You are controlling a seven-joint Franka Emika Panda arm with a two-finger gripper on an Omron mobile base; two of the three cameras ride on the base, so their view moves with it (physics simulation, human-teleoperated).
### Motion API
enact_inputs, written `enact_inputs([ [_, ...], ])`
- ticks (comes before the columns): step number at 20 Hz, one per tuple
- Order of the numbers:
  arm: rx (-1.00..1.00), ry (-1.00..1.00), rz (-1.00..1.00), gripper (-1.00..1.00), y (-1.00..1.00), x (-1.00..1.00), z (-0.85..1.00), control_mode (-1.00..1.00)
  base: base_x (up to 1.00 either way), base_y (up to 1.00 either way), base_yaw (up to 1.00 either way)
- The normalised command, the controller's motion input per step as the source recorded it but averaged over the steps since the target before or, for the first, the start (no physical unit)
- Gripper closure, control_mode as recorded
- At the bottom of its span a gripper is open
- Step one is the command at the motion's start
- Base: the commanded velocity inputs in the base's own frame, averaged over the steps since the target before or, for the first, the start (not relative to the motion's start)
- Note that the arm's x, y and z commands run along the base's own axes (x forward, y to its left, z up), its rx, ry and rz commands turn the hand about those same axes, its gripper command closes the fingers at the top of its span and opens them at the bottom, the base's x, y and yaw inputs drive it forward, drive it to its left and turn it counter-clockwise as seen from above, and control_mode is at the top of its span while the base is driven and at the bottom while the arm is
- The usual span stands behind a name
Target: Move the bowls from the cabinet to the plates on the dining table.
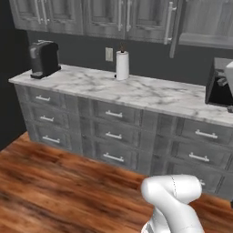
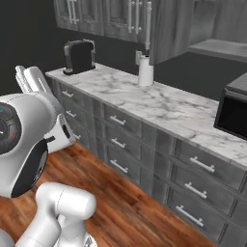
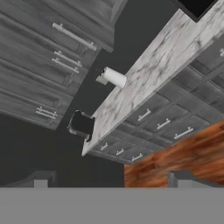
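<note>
Arm: our white arm [image 1: 175, 200] stands closest to the base cameras, at 5 o'clock in the left base view, with wood floor [image 1: 54, 182] beneath it.
Fingers: the gripper [image 3: 114, 180] shows as two grey tips at 6 o'clock of the hand view; we see them spread wide apart and released, with nothing between them.
Worktop: a marble worktop [image 1: 150, 93] runs across both base views over rows of low drawers [image 1: 113, 134]. It carries a coffee machine [image 1: 44, 59] at 10 o'clock, a paper towel roll [image 1: 122, 65] near 12 o'clock and a black microwave [image 2: 234, 113] at 3 o'clock.
Cabinet: the cabinet [image 1: 136, 18] hangs above the worktop at 12 o'clock. One door [image 1: 175, 27] at 1 o'clock looks to us swung outward; the others are shut.
Bowls: we cannot see them; we judge they sit inside the cabinet, behind the doors or past the frame edge.
Key relation: the cabinet lies up and ahead of the fingers, toward 10 o'clock in the rolled hand view, well apart, so we judge the coming move is a long reach upward.
Progress: we judge the task barely begun.
</note>
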Motion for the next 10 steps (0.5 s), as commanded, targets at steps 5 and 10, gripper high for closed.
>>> enact_inputs([
  [5,0.00,0.00,0.00,-1.00,0.00,0.00,0.00,1.00,0.00,0.00,-0.25],
  [10,0.00,0.00,0.00,-1.00,0.00,0.00,0.00,1.00,0.00,0.00,-0.25],
])
